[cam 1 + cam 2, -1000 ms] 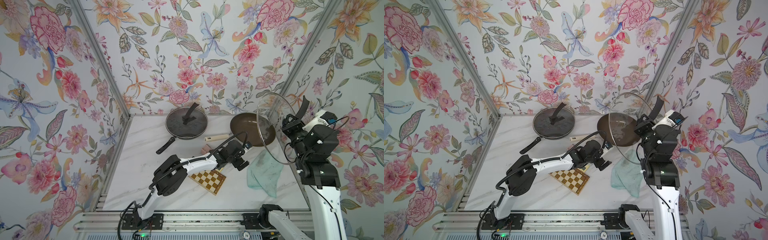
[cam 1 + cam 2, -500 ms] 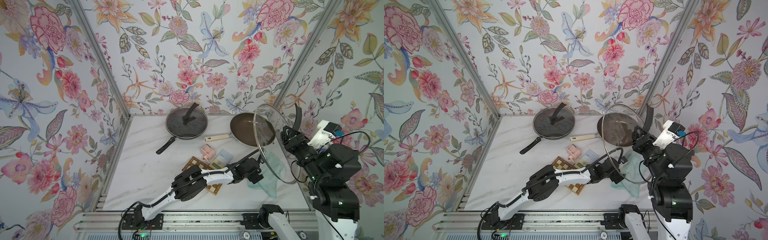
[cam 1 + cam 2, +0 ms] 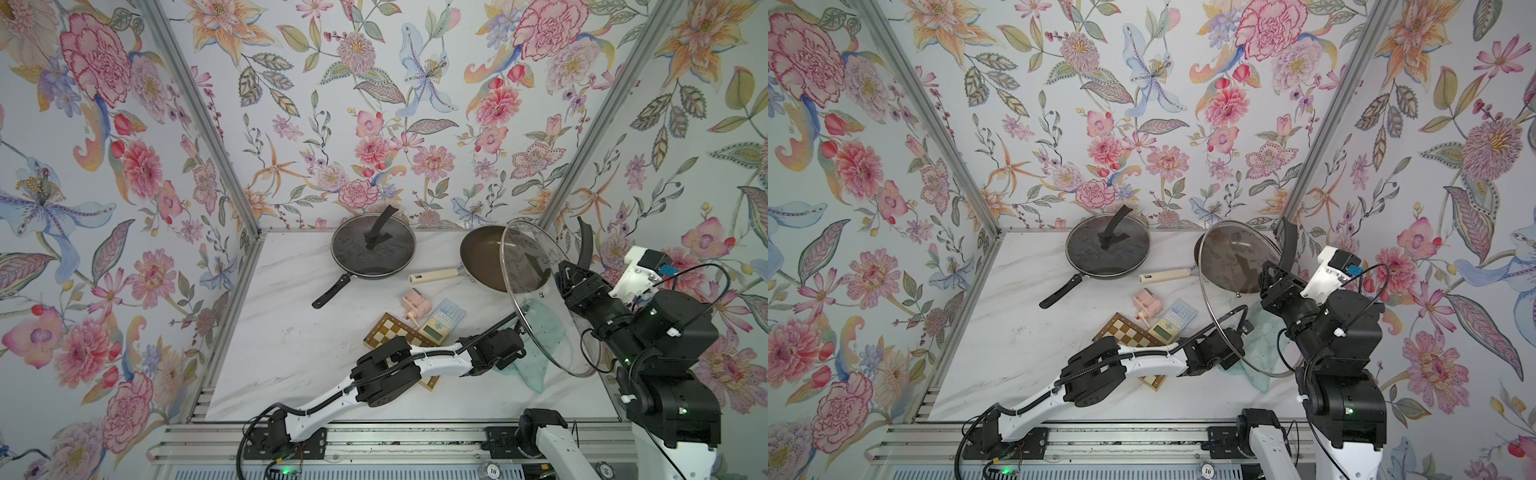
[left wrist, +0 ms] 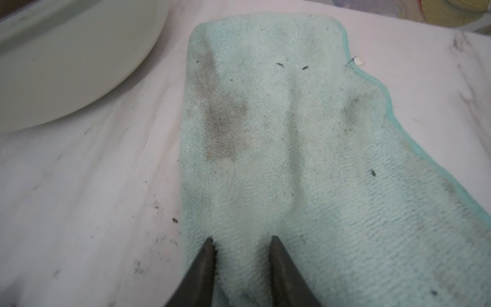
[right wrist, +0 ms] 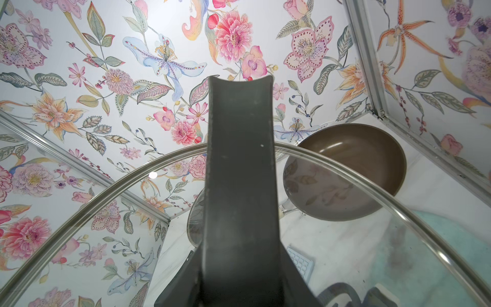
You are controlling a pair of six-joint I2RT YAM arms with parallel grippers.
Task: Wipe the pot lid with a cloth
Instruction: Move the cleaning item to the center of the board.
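Cloth (image 3: 531,374) half-veiled by glass pot lid (image 3: 536,291) in both top views, 1 fold nipped in narrow-set left tool (image 4: 241,240); right tool (image 3: 575,272) clamped on lid handle (image 5: 239,172).

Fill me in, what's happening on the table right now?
The right gripper holds the glass pot lid by its dark handle, raised off the table and tilted on edge. The left gripper is down on the mint-green cloth, which lies flat on the table beneath the lid. Its fingertips pinch a ridge of fabric near one end. The cloth is not yet lifted to the glass, so no wiping is under way.
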